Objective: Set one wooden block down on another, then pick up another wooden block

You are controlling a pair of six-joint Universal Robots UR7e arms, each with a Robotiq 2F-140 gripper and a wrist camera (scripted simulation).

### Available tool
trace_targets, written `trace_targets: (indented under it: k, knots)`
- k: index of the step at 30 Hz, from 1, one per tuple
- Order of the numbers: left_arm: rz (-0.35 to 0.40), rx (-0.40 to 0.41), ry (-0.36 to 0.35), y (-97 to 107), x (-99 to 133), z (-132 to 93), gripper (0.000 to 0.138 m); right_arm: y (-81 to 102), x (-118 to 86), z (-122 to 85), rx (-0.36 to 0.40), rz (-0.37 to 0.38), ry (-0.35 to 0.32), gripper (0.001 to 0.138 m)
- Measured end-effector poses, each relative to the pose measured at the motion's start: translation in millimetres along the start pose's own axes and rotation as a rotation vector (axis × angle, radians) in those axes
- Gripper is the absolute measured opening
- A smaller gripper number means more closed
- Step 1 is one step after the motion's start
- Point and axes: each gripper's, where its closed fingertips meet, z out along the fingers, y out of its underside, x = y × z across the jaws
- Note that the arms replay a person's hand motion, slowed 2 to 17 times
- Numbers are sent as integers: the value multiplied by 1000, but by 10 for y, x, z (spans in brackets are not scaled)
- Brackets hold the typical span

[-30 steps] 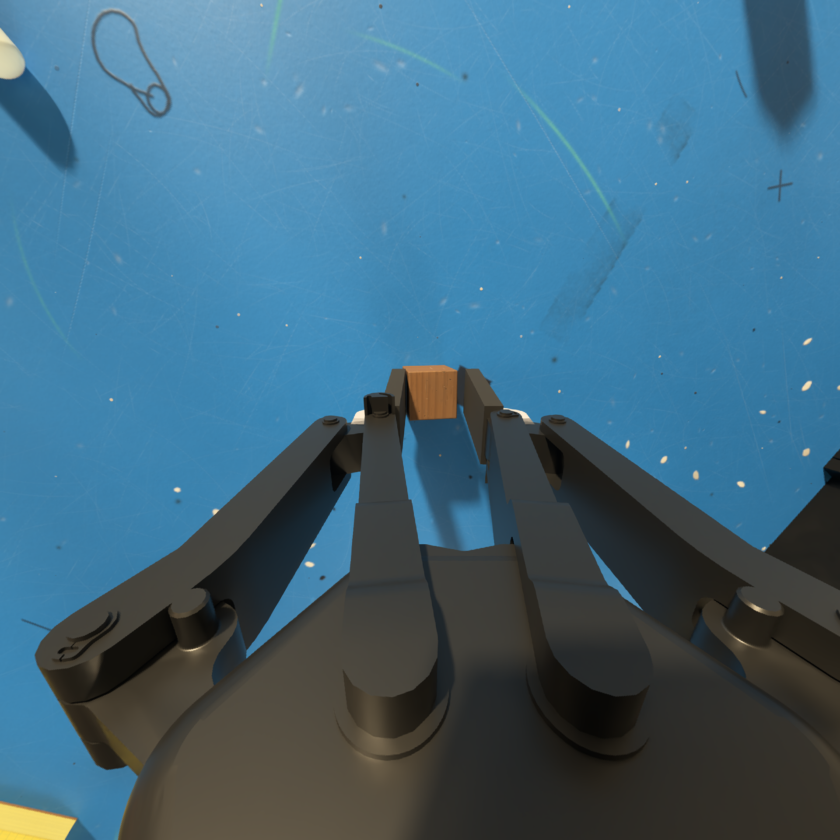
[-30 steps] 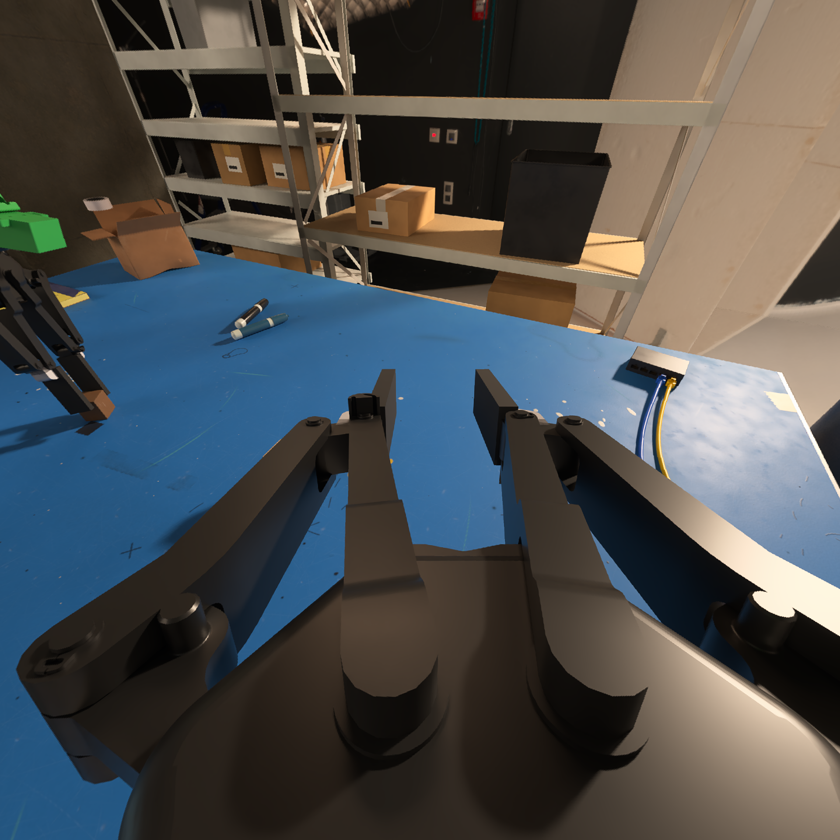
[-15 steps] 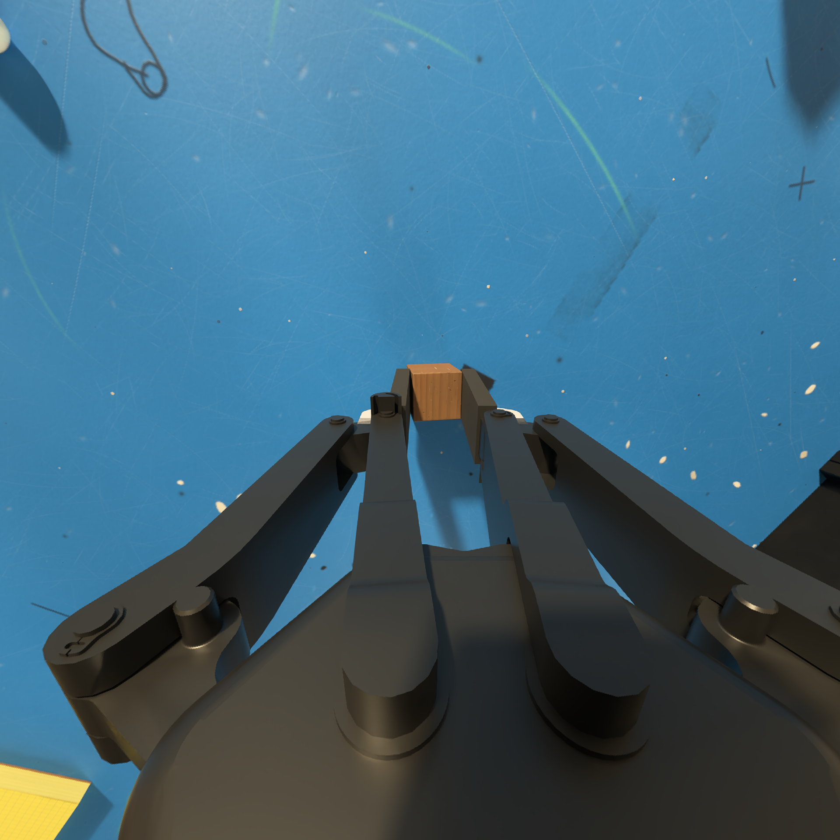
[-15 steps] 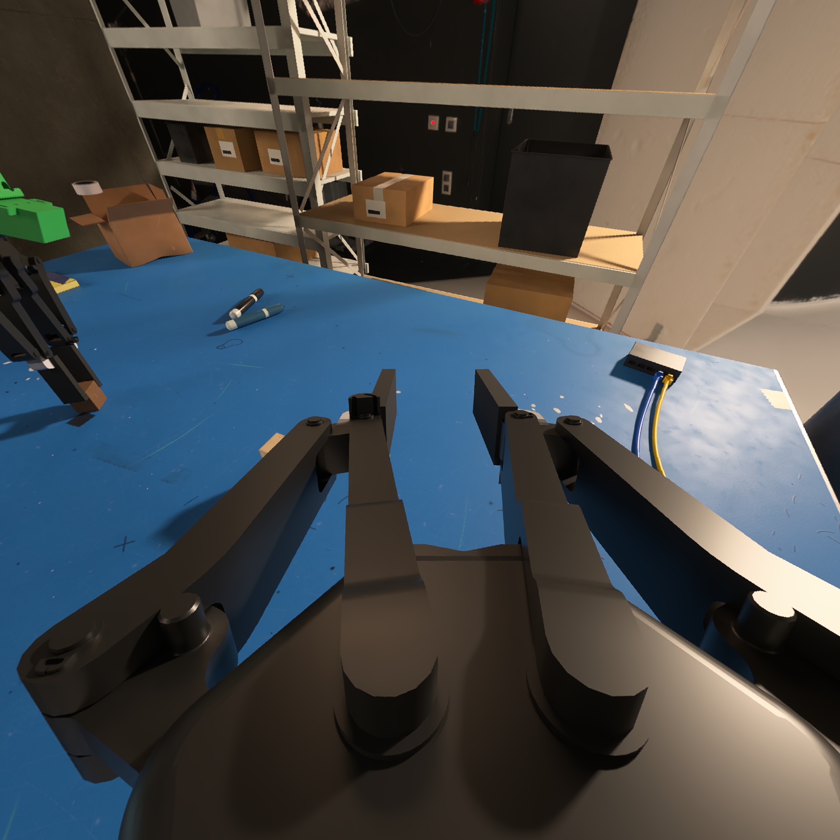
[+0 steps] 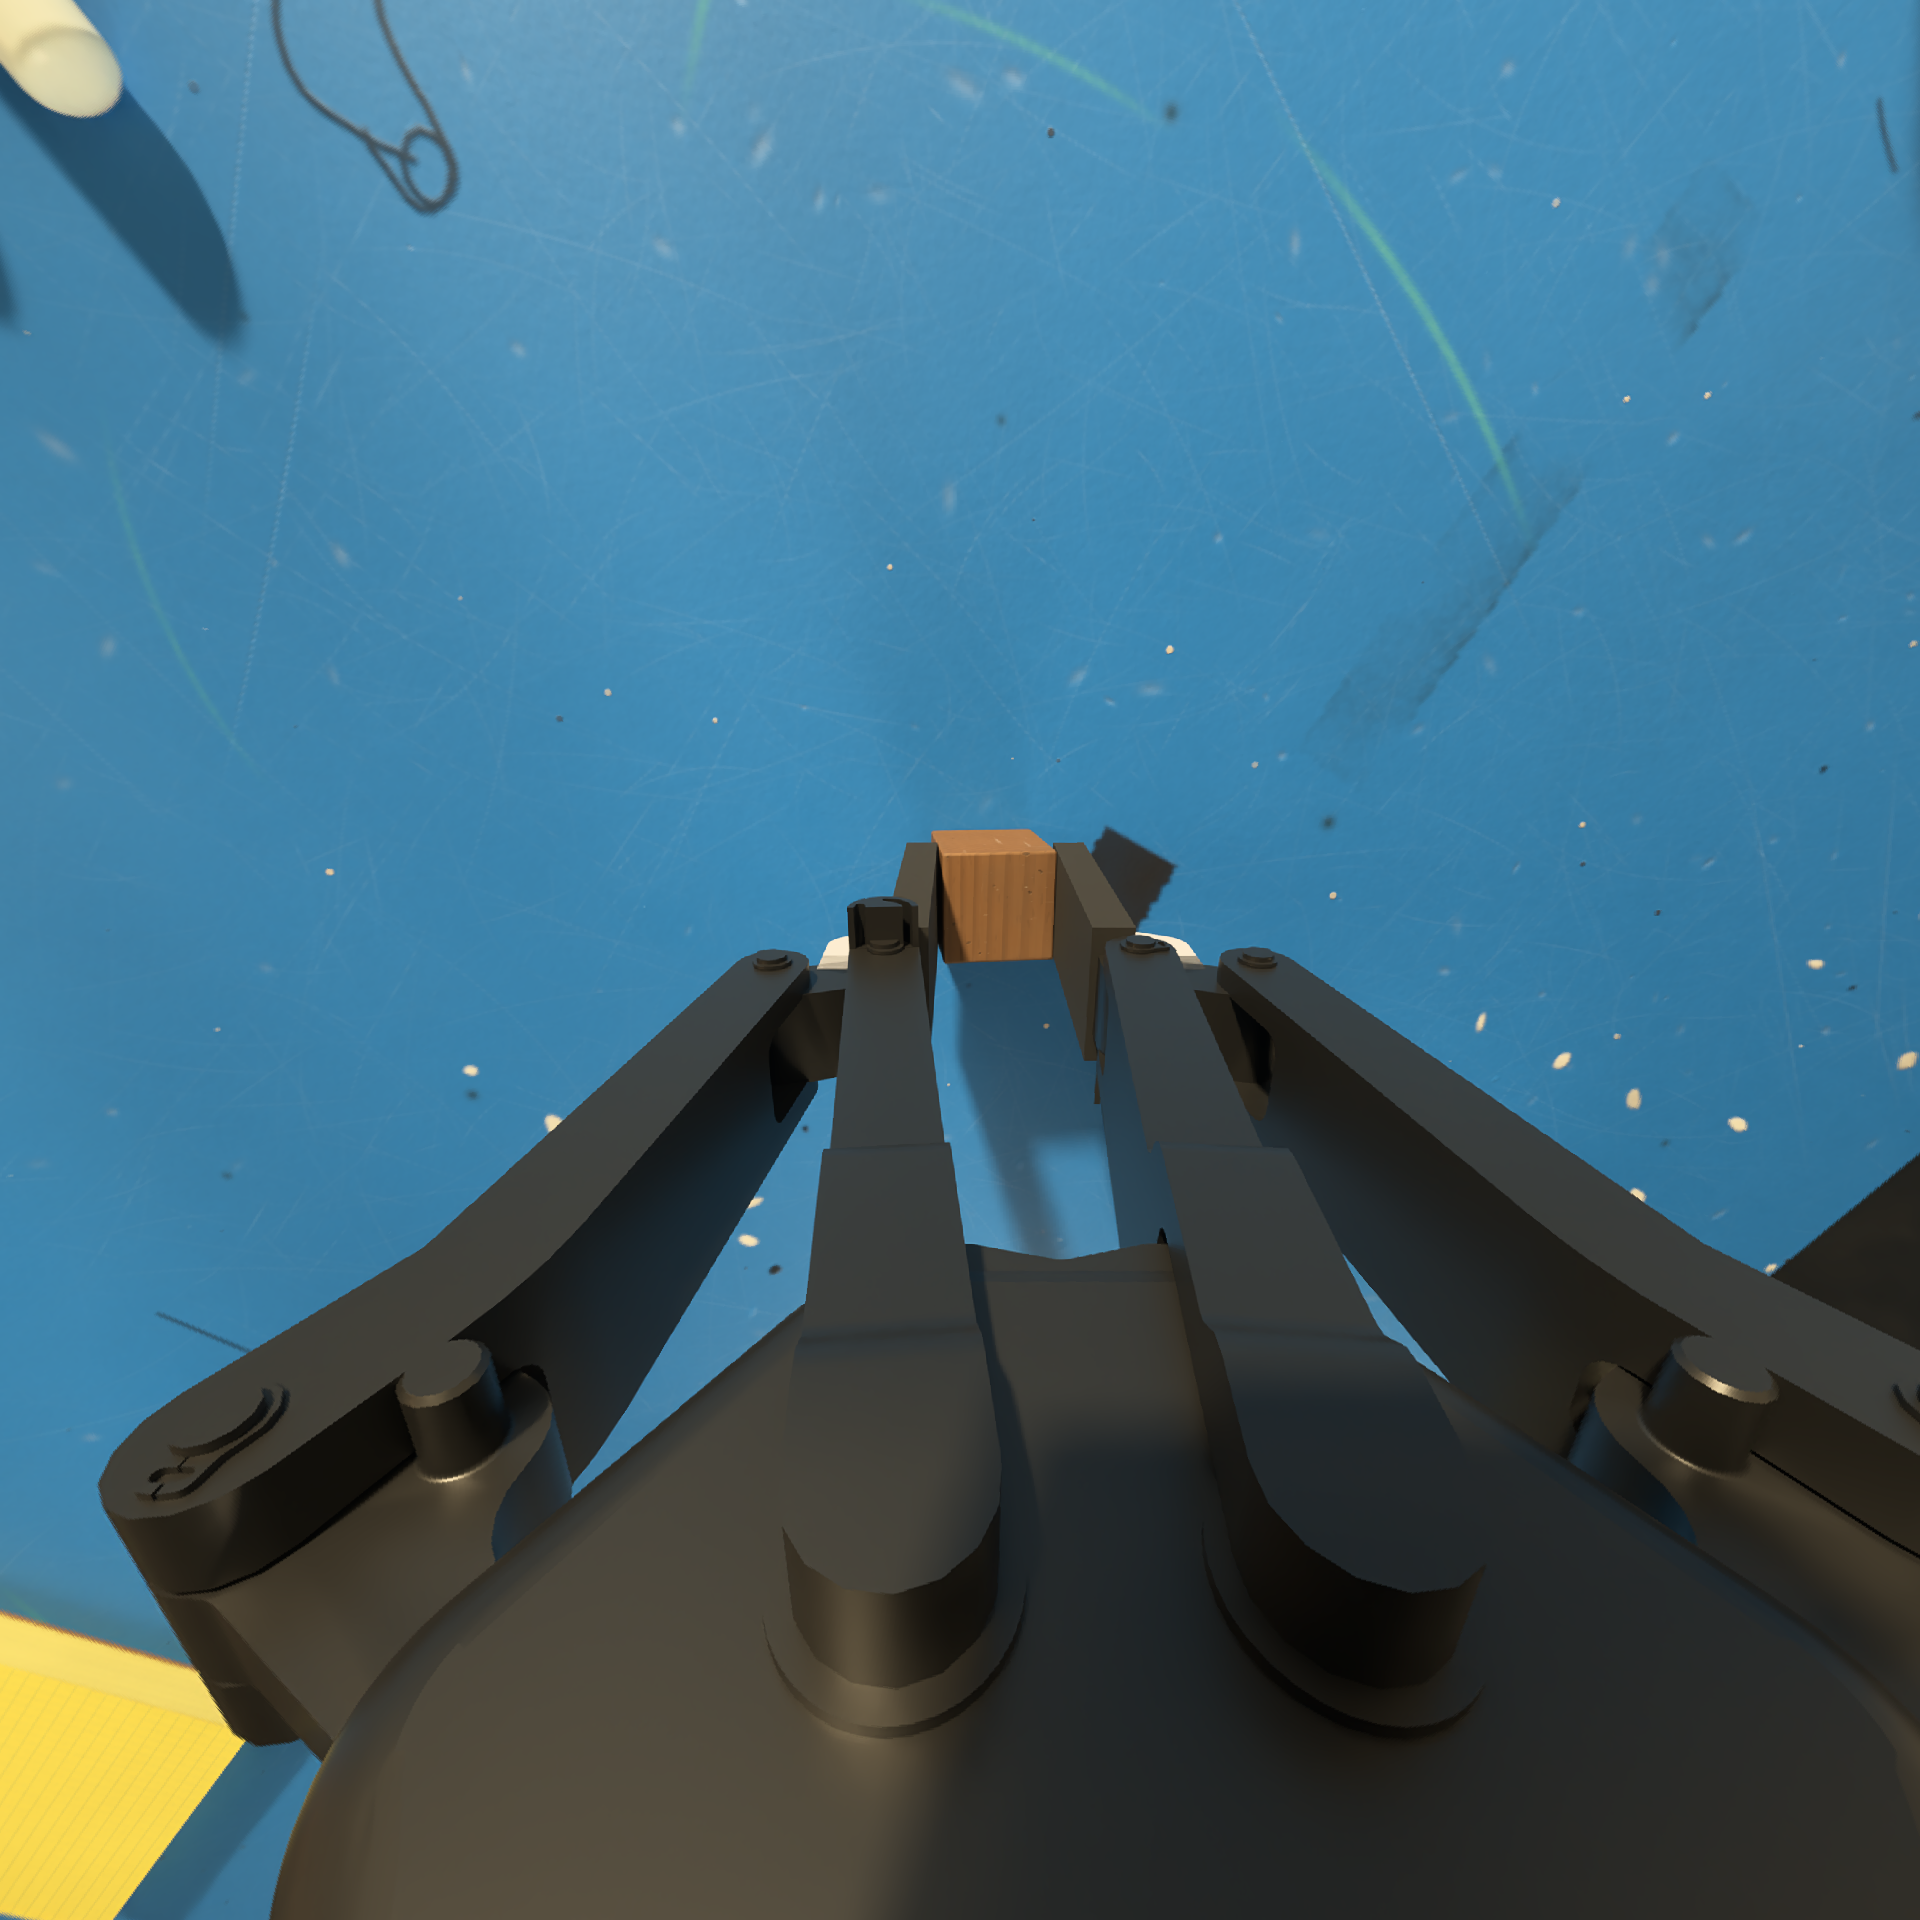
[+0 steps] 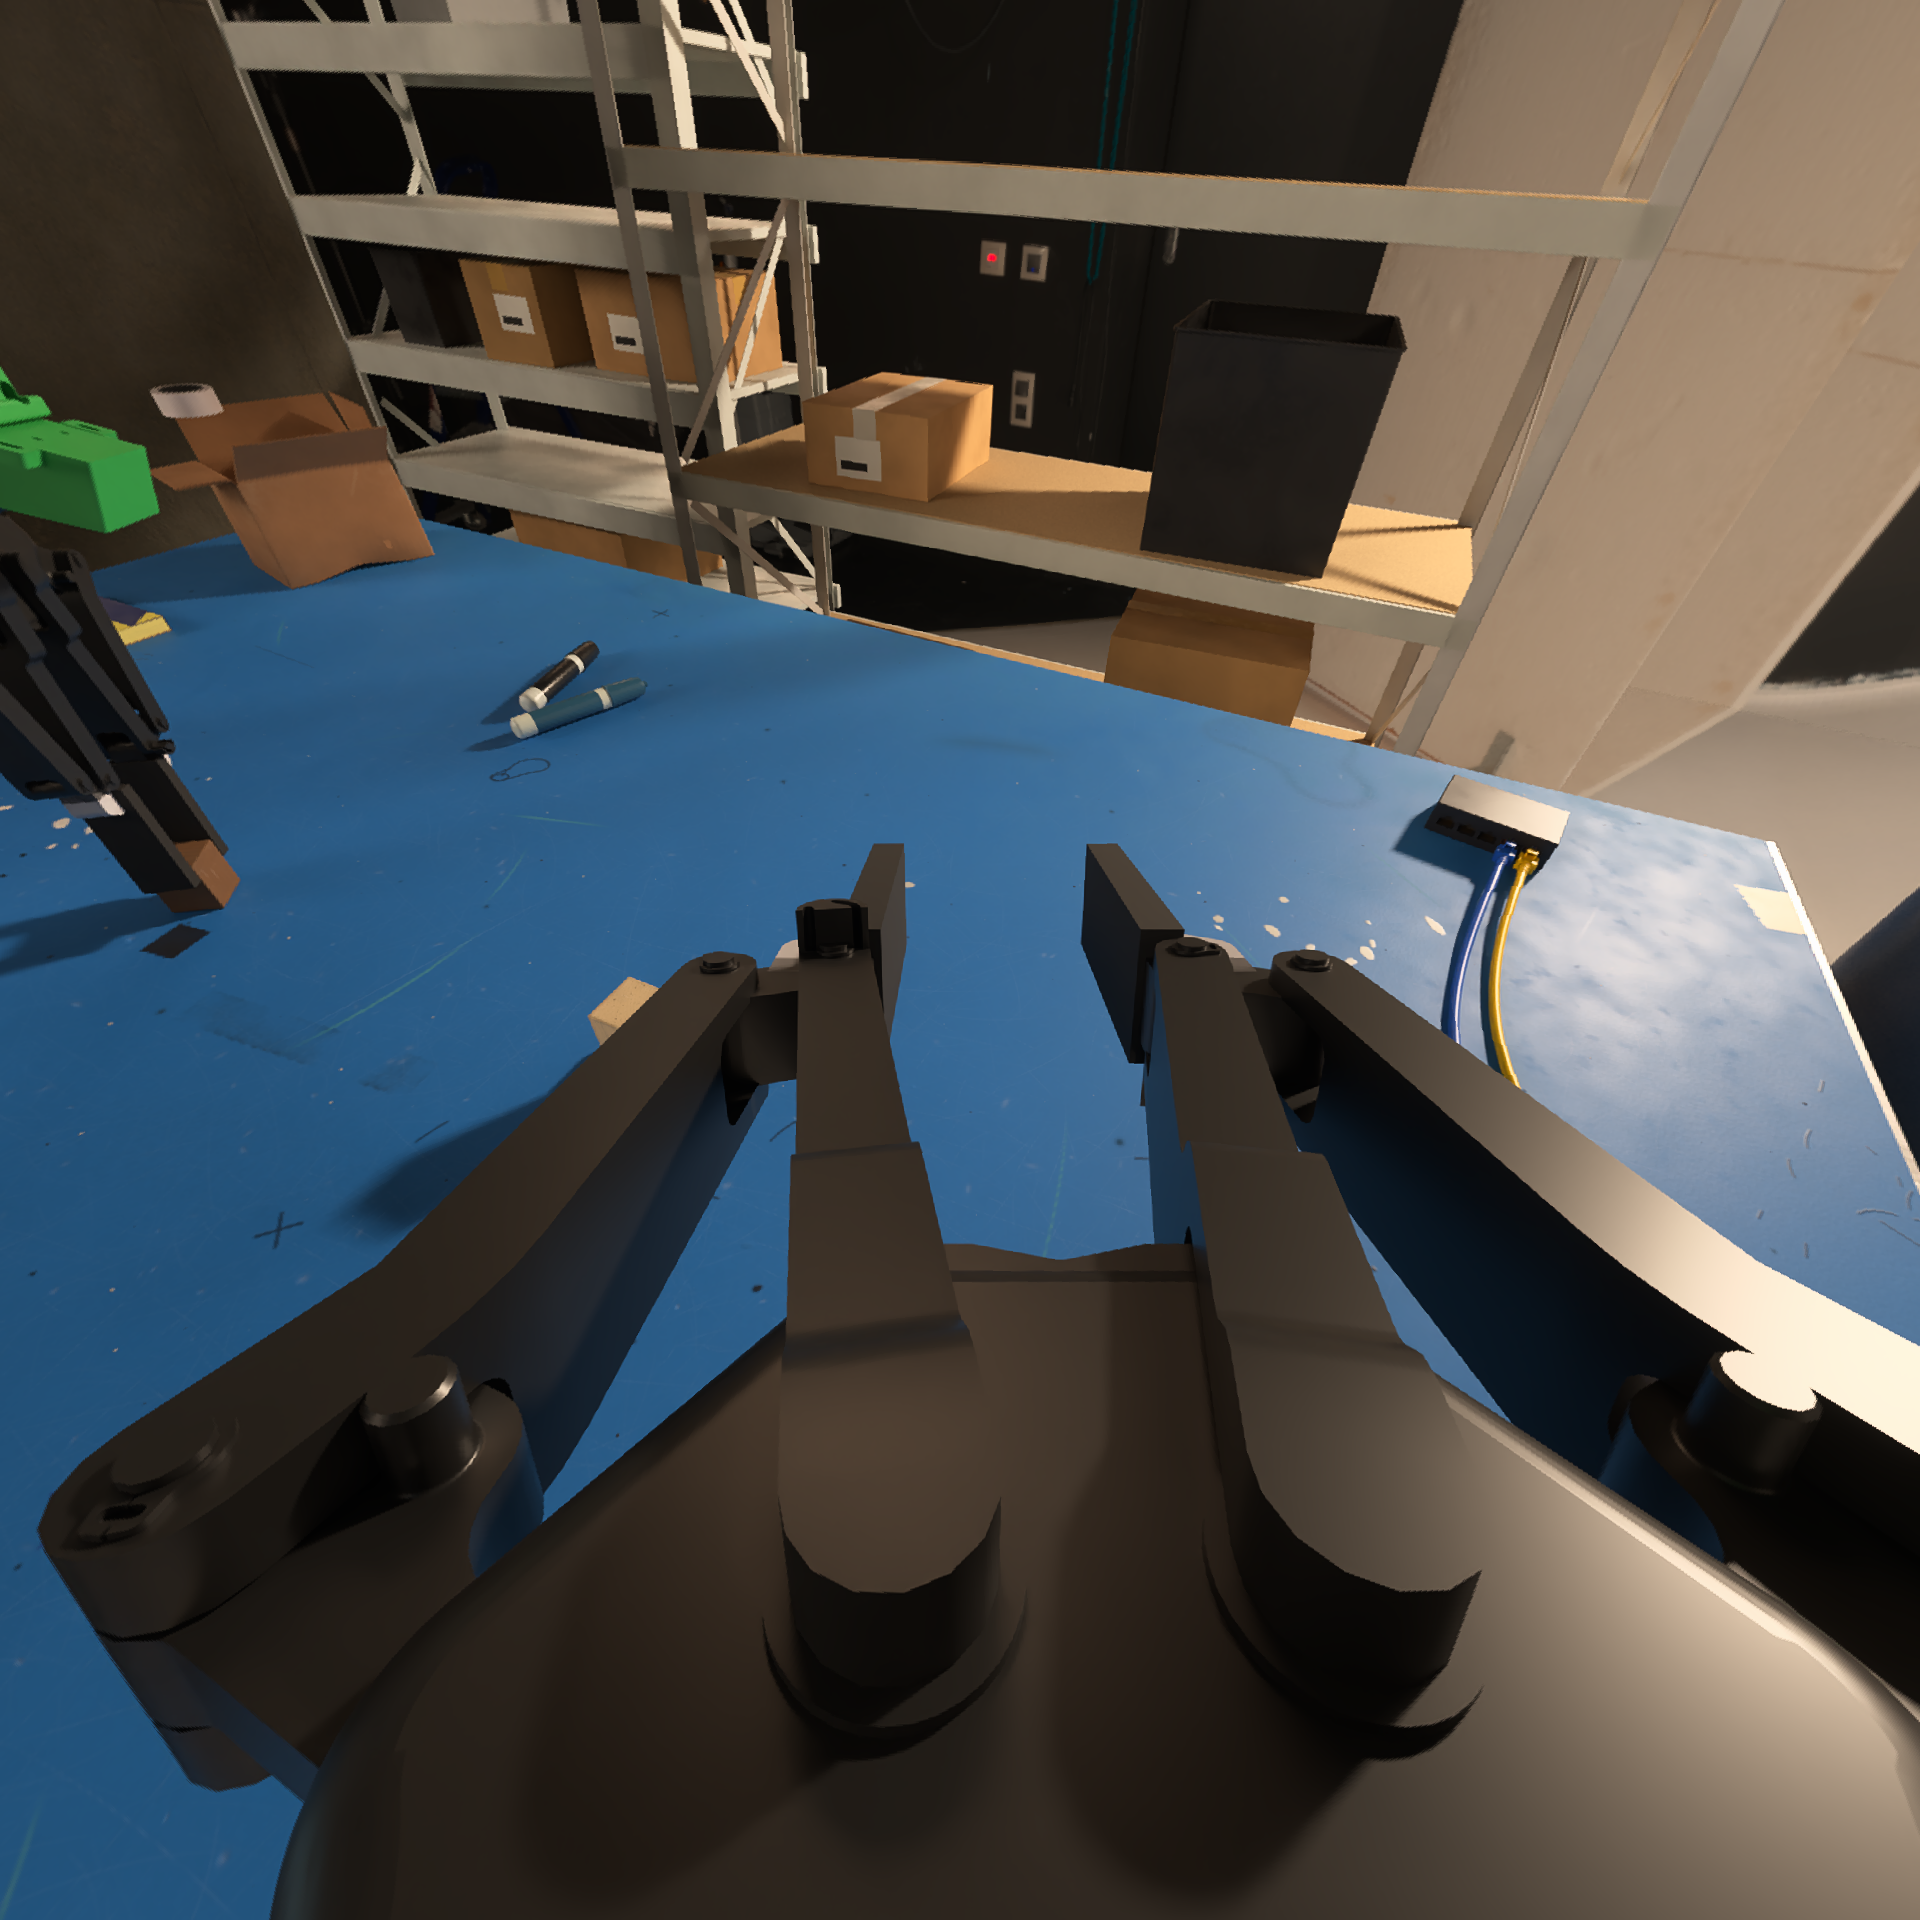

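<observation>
My left gripper [image 5: 995,883] is shut on a reddish-brown wooden block [image 5: 994,896] and holds it above the blue table [image 5: 935,468], with a flat dark patch on the table just to the right. The right wrist view shows the same gripper [image 6: 187,883] and block [image 6: 213,876] at the far left, lifted off the table. My right gripper [image 6: 992,883] is open and empty above the table. A pale wooden block [image 6: 620,1006] lies on the table, partly hidden behind its left linkage.
Two markers [image 6: 571,693] lie on the far table, one tip showing in the left wrist view [image 5: 57,52]. An open cardboard box [image 6: 301,499] and a green object [image 6: 73,473] are at far left. A small hub with blue and yellow cables [image 6: 1496,914] is at right. A yellow pad [image 5: 94,1756] is near the left gripper.
The left gripper has closed on the brown block and lifted it off the table. The right wrist view has shifted, bringing the pale block into sight beside its left linkage.
</observation>
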Motion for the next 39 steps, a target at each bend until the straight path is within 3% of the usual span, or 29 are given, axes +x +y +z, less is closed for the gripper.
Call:
trace_targets:
  k: [9,19,30,34,39]
  knots:
    - [-5,49,-79,3,-147,-120,29,12,1,7,-7,-4,4,46]
    - [-62,207,-140,-35,-313,-460,29,23,14,14,-13,-3,10,46]
    - [-157,513,-227,-168,-451,-1110,29,22,17,31,-16,-4,16,46]
    - [-171,657,-228,-253,-389,-1385,29,22,16,41,-18,-7,19,46]
    - [-135,842,-175,-406,-159,-1705,29,23,12,55,-22,-13,23,46]
